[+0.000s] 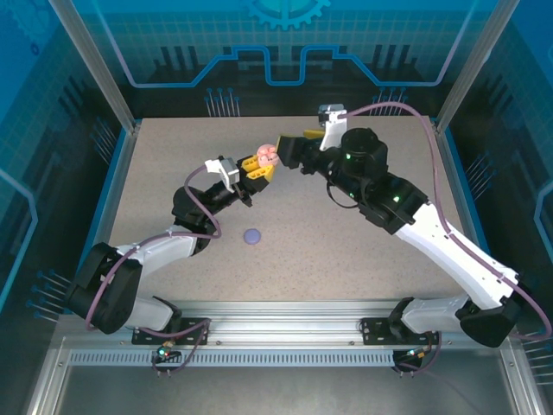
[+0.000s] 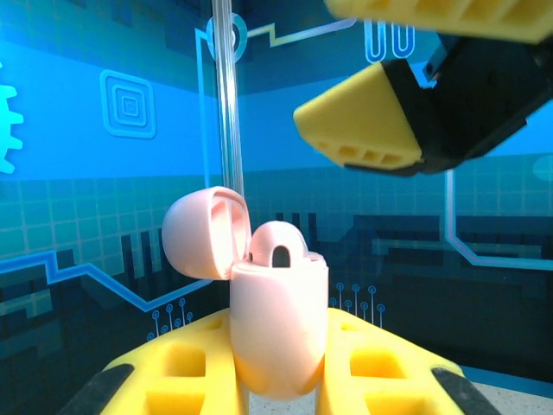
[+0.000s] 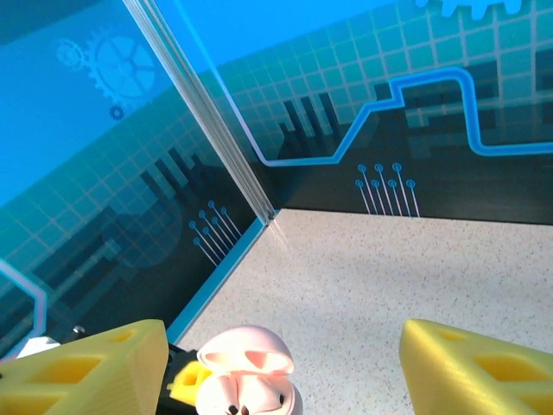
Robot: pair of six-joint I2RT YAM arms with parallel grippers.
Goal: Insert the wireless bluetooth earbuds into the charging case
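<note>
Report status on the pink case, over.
Left pincer shut on pink charging case, upright, lid open. Right pincer open, close by the case. Purple round case lies on table, apart from both.

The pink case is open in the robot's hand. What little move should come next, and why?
Probably the right gripper should dip and press down the pale pink earbud. It pokes above the rim of the open pale pink charging case, which the left gripper clamps, and the right jaws hang open close by.
</note>
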